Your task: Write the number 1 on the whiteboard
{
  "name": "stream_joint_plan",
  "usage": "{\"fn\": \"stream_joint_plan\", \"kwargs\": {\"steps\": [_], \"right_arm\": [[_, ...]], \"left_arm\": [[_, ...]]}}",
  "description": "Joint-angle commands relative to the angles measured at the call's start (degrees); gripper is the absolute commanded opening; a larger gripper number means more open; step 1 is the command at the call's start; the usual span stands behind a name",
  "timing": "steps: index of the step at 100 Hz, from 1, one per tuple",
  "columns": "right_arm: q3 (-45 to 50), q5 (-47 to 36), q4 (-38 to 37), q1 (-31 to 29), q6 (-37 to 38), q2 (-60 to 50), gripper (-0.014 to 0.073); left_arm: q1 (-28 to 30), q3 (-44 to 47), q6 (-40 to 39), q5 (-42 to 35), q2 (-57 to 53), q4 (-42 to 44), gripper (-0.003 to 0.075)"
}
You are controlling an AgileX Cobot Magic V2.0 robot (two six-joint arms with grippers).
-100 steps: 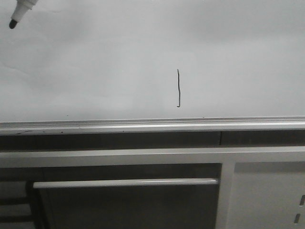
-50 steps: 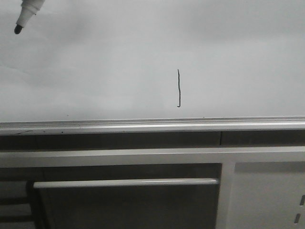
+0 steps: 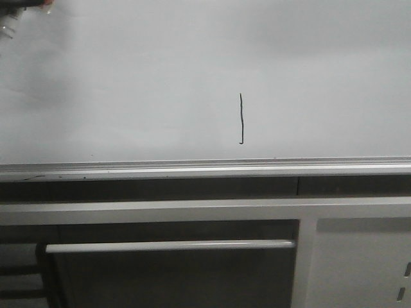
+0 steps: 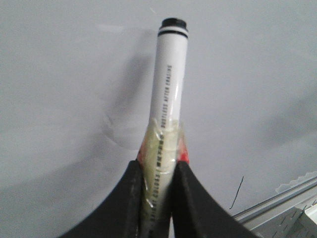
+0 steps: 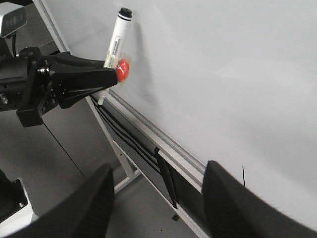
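Left gripper (image 4: 156, 191): black fingers (image 4: 130, 198) closed around the taped lower barrel of a white marker pen (image 4: 170, 79), back end of the pen pointing away from the wrist; in the right wrist view the same gripper (image 5: 111, 77) projects from a black arm (image 5: 34, 84) and holds the pen tilted. Right gripper (image 5: 158, 198): two dark fingers (image 5: 96, 198) spread wide apart, nothing between them. Front view: only a dark sliver of the left gripper (image 3: 22, 4) shows in the upper left corner.
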Motion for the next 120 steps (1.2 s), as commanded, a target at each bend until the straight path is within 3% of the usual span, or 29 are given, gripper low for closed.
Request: {"fn": "stream_joint_plan", "kwargs": {"steps": [1,25,68,120], "right_arm": [[-1.5,-1.5,2.3,0.0,-0.1,-0.5,0.0363],[-1.5,-1.5,2.3,0.0,-0.1,-0.5,0.0363],[-1.5,-1.5,2.3,0.0,-0.1,-0.5,0.0363],[-1.5,-1.5,2.3,0.0,-0.1,-0.5,0.0363]], "left_arm": [[-1.8,-1.0,1.7,-8.2,-0.7,-1.4,-0.0020],[-6.1,1.0,7.0,-15.6,0.9,-7.1,-0.0021],[-10.2,2.1,7.0,-37.2,16.7,-10.1,-0.0020],[-10.2,2.1,7.0,-44.7,25.6,-10.5,-0.0020]]}}
